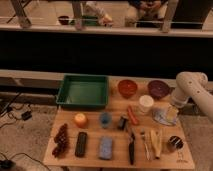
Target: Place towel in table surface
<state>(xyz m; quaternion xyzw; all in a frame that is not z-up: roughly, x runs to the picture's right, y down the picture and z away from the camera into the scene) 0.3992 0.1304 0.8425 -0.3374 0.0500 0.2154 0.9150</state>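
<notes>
The towel (161,116) is a pale blue-grey cloth lying crumpled on the wooden table (90,131) at the right side, just in front of the purple bowl (158,89). My white arm (189,85) comes in from the right edge and bends down toward it. My gripper (171,113) sits at the towel's right part, low over the table and touching or right above the cloth.
A green tray (82,91) stands at the back left, with a red bowl (127,88) beside it. A white cup (145,103), carrot (132,116), blue cup (105,119), orange (80,120), grapes (61,140), blue sponge (105,147), banana (156,141) and dark can (173,143) fill the table.
</notes>
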